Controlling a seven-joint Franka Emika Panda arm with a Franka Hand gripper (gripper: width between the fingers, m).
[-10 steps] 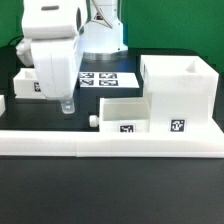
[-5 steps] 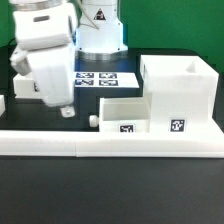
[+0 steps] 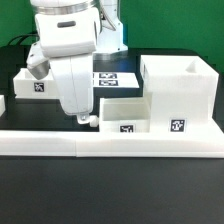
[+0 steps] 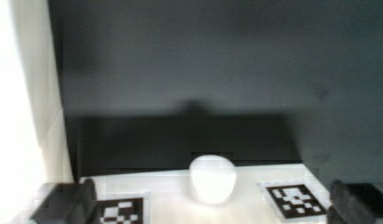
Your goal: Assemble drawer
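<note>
The drawer's large white casing (image 3: 180,95) stands at the exterior view's right. One small open-top tray (image 3: 124,113) sits against the casing's left side, with its knob (image 3: 93,120) pointing to the exterior view's left. A second tray (image 3: 33,85) lies at the far left, behind the arm. My gripper (image 3: 84,118) hangs low right beside the knob. In the wrist view the gripper (image 4: 209,205) is open and empty. Its dark fingers (image 4: 63,205) stand wide on either side of the knob (image 4: 211,178) and of the tagged tray front (image 4: 294,197).
The long white border wall (image 3: 110,143) runs along the front, just before the tray and casing. The marker board (image 3: 112,78) lies flat behind the tray, partly hidden by the arm. The table top is black.
My gripper has moved to the exterior view's right and downward, from near the left tray to beside the knob of the tray next to the casing. The parts have not moved.
</note>
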